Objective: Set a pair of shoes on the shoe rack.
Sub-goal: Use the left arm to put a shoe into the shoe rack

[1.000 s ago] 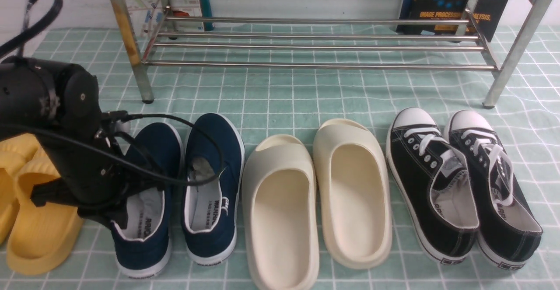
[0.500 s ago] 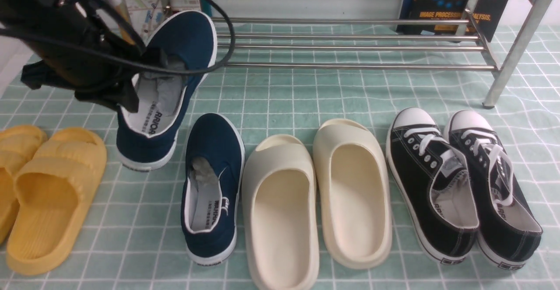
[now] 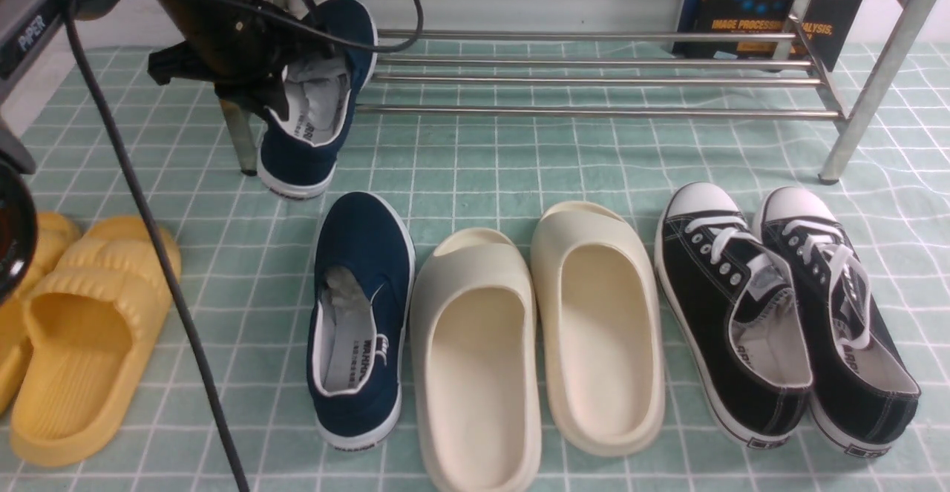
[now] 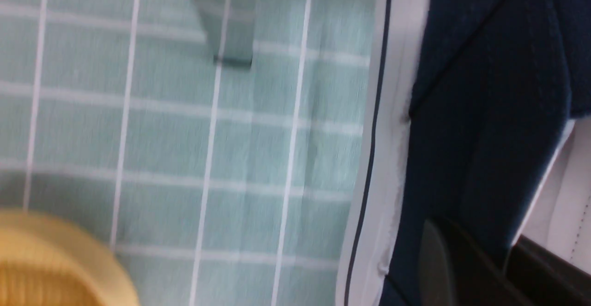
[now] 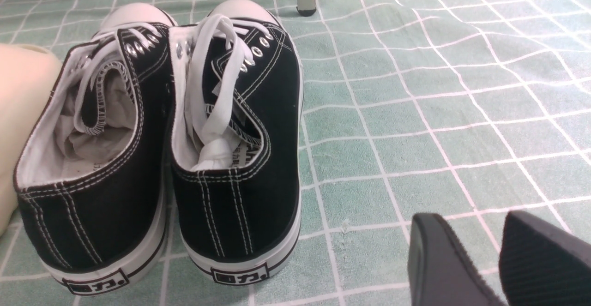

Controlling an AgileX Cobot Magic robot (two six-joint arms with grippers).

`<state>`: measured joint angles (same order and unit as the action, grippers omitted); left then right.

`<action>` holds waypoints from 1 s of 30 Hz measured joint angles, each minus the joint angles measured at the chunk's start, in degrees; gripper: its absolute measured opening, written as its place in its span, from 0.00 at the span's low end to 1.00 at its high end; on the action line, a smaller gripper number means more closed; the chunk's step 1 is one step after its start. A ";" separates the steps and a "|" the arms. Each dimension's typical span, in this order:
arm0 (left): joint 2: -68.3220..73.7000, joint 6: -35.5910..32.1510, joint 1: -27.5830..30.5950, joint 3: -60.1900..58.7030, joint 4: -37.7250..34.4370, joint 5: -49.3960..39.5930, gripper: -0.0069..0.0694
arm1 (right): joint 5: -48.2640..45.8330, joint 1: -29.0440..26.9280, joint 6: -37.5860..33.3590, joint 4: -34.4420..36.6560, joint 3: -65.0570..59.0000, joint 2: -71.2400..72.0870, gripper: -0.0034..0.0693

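Clearly the left gripper clamps the navy shoe by its heel collar, toe angled up toward the shoe rack at its left end, its mate lying on the cloth (right gripper slightly parted, empty).

Rack sits at 12 o'clock. One slip-on hangs at 11, its mate on the cloth, slides next, lace-ups at 3.

yellow slides, cream slides — black sneakers
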<state>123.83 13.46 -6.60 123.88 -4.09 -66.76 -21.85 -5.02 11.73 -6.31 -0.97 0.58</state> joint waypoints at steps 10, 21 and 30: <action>4.84 0.20 -0.06 5.15 -2.56 3.52 0.12 | 0.00 0.00 0.00 0.00 0.00 0.00 0.38; 4.92 0.20 -0.11 5.18 -2.50 6.04 0.17 | 0.00 0.00 0.63 0.00 0.00 0.00 0.38; 4.92 0.20 -0.17 5.40 -2.39 7.46 0.39 | 0.00 0.00 1.15 0.00 0.00 0.00 0.38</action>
<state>128.74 13.66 -6.77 129.28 -6.48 -59.30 -21.85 -5.02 12.88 -6.31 -0.97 0.58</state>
